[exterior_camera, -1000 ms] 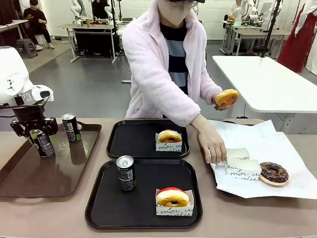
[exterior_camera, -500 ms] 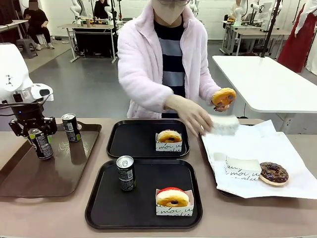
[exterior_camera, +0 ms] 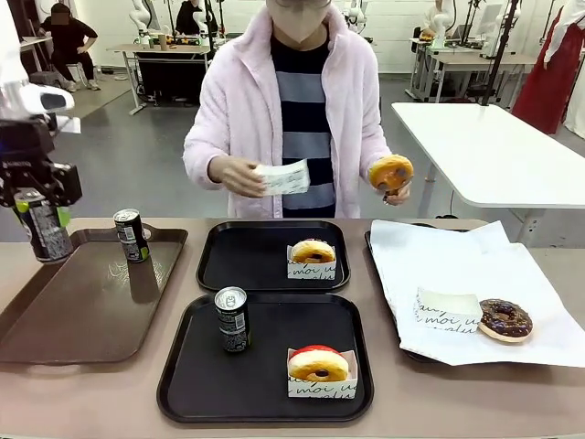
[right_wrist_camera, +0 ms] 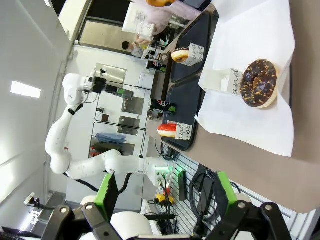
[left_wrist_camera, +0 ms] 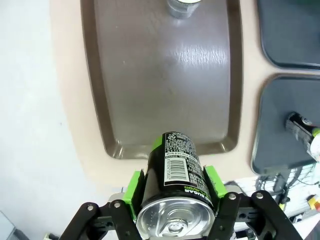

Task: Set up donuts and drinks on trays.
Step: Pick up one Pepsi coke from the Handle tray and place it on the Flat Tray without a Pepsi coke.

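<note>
My left claw (left_wrist_camera: 173, 185) grips a can (left_wrist_camera: 176, 160) over the brown tray (left_wrist_camera: 165, 75)'s end — another can (exterior_camera: 131, 235) stands there; right claw (right_wrist_camera: 166, 192) gapes empty.

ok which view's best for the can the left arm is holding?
Left wrist view: the can sits in the foreground, clamped between the left tool's green pads, with its silver top and label clear. Front view shows it at the picture's left edge, its top hidden by the tool. Right wrist view: too far off to make out.
</note>
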`<state>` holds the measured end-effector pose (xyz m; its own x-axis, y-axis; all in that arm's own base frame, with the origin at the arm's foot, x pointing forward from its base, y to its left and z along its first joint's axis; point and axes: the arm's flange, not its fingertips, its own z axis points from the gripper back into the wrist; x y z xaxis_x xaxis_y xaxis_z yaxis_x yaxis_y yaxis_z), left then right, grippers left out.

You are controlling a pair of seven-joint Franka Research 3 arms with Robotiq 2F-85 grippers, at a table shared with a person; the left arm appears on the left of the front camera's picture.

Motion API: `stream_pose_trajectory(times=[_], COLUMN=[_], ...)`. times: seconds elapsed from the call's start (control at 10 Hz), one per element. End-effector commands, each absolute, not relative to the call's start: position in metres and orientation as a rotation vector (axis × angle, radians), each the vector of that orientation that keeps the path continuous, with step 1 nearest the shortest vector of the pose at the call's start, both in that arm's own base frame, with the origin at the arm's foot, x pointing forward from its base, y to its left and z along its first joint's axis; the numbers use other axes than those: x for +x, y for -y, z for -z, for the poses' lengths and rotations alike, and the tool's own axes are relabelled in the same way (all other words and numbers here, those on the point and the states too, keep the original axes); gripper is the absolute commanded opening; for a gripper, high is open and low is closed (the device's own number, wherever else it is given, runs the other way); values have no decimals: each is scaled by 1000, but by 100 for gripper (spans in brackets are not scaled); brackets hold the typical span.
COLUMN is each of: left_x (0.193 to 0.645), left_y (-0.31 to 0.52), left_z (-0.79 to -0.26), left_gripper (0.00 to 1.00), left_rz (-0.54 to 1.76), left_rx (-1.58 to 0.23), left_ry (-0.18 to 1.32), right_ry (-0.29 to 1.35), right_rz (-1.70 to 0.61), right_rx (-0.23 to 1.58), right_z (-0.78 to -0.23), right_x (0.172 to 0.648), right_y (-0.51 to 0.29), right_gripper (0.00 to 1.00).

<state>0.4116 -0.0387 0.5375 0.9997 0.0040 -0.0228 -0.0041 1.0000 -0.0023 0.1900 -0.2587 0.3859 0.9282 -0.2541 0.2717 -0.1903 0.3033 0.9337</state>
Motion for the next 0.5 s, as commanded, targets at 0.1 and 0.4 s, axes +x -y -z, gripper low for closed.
stream_pose_trajectory(times=[0.1, 0.4], left_x=[412, 407], left_y=[36, 39], left_z=[-541, -546], left_gripper=[55, 55], left_rz=[-74, -6], left_rx=[-23, -10], left_ry=[30, -13], right_ry=[421, 421], right_rz=[31, 31], right_rx=[1282, 1282], right_z=[-387, -387], right_x=[188, 188], right_y=[260, 260], right_gripper=[100, 100])
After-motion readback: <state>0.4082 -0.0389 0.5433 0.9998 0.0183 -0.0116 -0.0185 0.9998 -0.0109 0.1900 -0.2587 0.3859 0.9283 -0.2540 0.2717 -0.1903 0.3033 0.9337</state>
